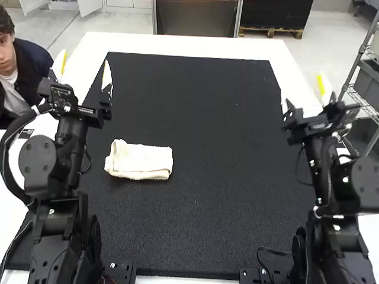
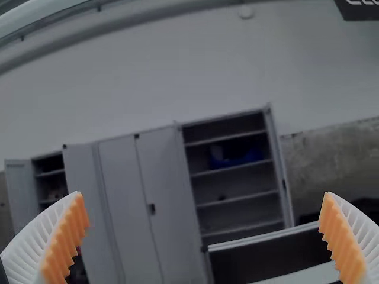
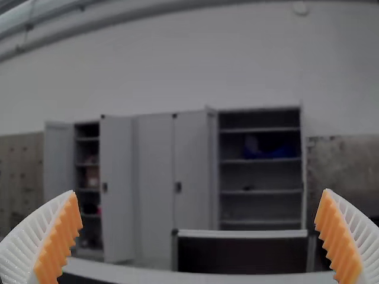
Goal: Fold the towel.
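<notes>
One folded towel (image 1: 140, 161) lies on the desk's (image 1: 177, 45) black mat (image 1: 201, 225); the mat's left edge runs near it, open room stretches rightward and beyond. Left claw (image 1: 84, 62), up beyond-left of the towel, and right claw (image 1: 304, 92), well rightward, gape wide, holding nothing.

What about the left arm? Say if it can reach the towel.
Likely yes: the towel lies uncovered on the black mat, close to that arm, and nothing seems to stand between. The left gripper is open and empty, but would probably have to tip down.
</notes>
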Controlling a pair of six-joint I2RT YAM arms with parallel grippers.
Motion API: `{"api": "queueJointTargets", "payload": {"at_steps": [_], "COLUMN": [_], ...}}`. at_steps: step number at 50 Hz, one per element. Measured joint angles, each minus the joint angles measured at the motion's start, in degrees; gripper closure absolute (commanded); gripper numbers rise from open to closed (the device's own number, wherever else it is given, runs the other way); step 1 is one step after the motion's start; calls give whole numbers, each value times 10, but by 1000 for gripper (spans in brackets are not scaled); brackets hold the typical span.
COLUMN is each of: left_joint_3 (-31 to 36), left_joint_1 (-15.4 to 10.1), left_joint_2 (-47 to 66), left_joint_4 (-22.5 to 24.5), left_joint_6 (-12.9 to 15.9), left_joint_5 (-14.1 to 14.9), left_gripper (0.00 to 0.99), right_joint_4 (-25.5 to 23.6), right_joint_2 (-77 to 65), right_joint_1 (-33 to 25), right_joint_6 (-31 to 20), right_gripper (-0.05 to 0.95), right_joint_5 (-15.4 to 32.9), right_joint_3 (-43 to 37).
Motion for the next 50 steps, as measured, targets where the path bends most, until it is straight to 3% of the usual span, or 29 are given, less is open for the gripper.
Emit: {"api": "queueJointTargets", "payload": {"at_steps": [7, 17, 27, 36, 42, 50], "left_joint_3": [-31, -36, -36, -37, -37, -37], "left_joint_1": [0, 4, 45, 97, 117, 120], "left_joint_2": [0, 0, 0, 0, 0, 0], "left_joint_4": [-4, -109, -210, -271, -288, -297], "left_joint_6": [-27, -34, -33, -8, 14, 45], "left_joint_5": [5, 4, 4, 4, 4, 5], "left_gripper": [90, 85, 82, 54, 52, 36], "right_joint_4": [-50, -135, -248, -355, -360, -361], "right_joint_2": [1, 0, 0, 0, 0, 0], "right_joint_1": [0, -26, -65, -79, -79, -79], "right_joint_6": [-5, 0, 2, -16, -31, -39], "right_gripper": [-13, -13, -13, -13, -13, -13], "right_joint_5": [2, 4, 5, 6, 7, 8], "right_joint_3": [1, 1, 1, 1, 1, 1]}}
